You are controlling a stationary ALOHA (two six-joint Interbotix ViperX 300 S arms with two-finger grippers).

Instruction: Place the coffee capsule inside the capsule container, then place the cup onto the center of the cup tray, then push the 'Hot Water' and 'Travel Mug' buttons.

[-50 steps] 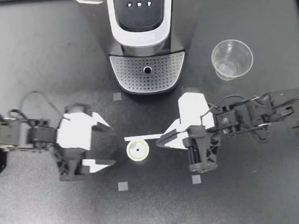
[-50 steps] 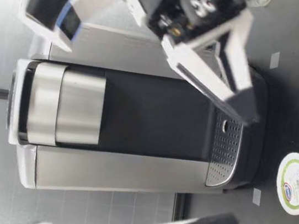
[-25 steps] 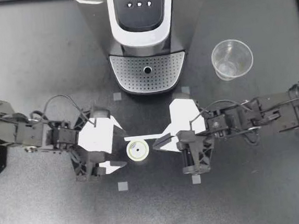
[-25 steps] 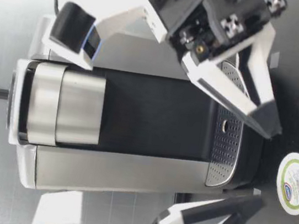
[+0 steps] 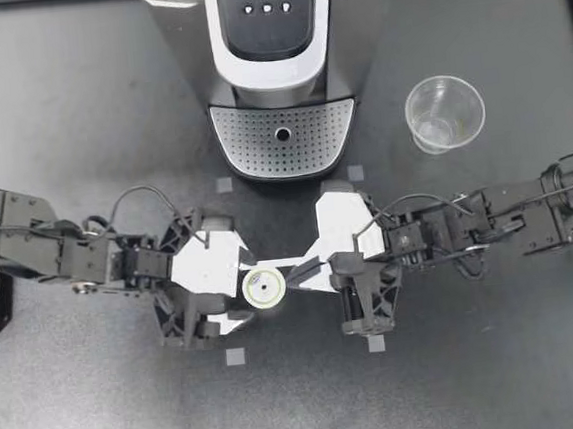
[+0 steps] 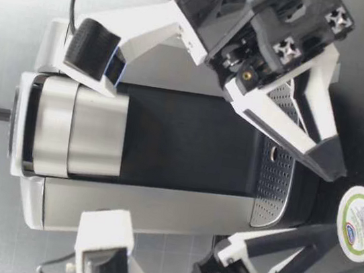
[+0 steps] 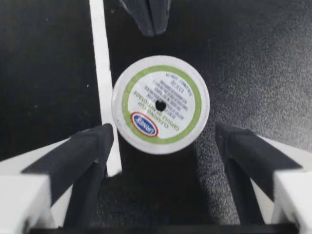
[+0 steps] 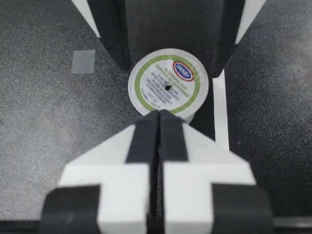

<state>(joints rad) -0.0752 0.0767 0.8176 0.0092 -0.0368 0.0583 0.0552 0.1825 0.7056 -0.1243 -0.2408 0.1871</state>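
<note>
In front of the coffee machine (image 5: 275,65), from above, the coffee capsule (image 5: 264,289) sat between my left gripper's (image 5: 248,291) spread fingers, my right gripper's (image 5: 299,271) fingers pressed together beside it. From the left wrist it lay mostly ahead of the fingertips (image 7: 97,141), so reaching further before closing seemed wise.

Black jointed left arm (image 5: 38,246) & black jointed right arm (image 5: 528,218) are seen, each w/ a thin black looped cable (image 5: 139,188) at the wrist. Left jaws & right jaws are built of white angular plates; fingers (image 7: 90,146) are faced w/ black tapered pads. White cross-marked screws (image 6: 287,51) are set in the right wrist's black housing.
</note>
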